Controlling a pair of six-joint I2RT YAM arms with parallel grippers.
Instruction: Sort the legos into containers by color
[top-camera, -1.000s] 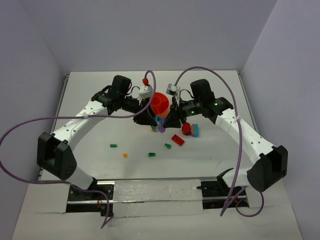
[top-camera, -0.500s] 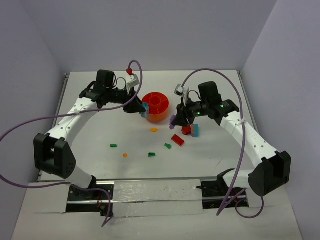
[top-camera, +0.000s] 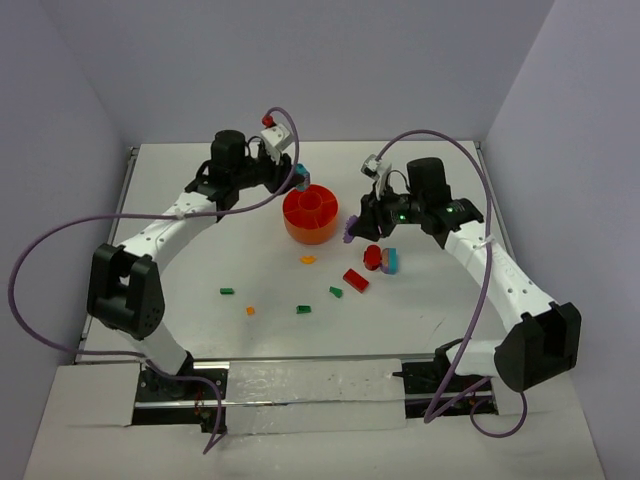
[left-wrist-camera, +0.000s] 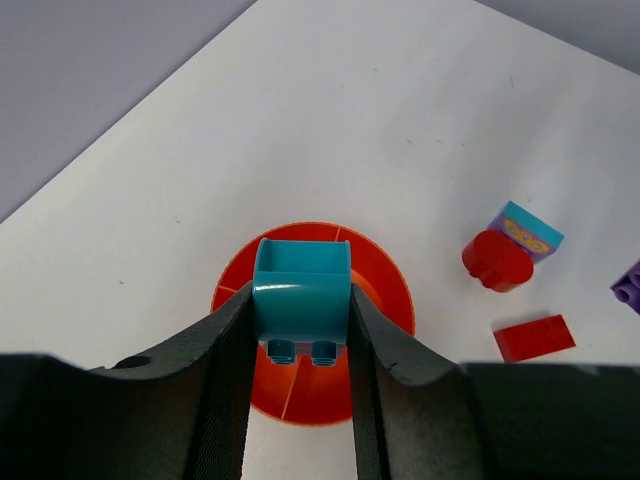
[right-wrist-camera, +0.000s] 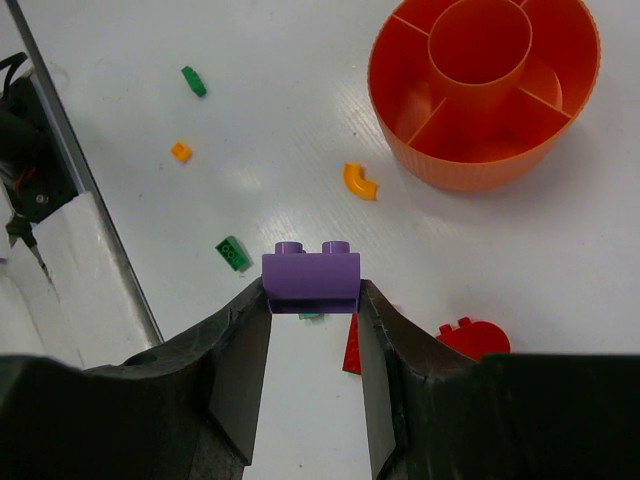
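Observation:
My left gripper (top-camera: 296, 176) is shut on a teal block (left-wrist-camera: 302, 288) and holds it above the far-left rim of the round orange divided bowl (top-camera: 310, 232), which shows beneath the block in the left wrist view (left-wrist-camera: 385, 290). My right gripper (top-camera: 350, 229) is shut on a purple brick (right-wrist-camera: 311, 282), held above the table right of the bowl (right-wrist-camera: 470, 170). On the table lie a red round piece (top-camera: 372, 258), a red brick (top-camera: 355, 280), a teal-and-purple block (top-camera: 389, 261), a curved orange piece (top-camera: 308, 260), small green bricks (top-camera: 303, 309) and a tiny orange one (top-camera: 250, 310).
Purple cables loop over both arms. The white table ends at a metal rail (top-camera: 310, 385) at the near edge and at grey walls behind and to the sides. The loose bricks lie in front of the bowl, between the two arms.
Both grippers were together at the bowl's front. They have drawn apart: the left carried the teal block round to the bowl's far-left rim, the right carried the purple brick to the right.

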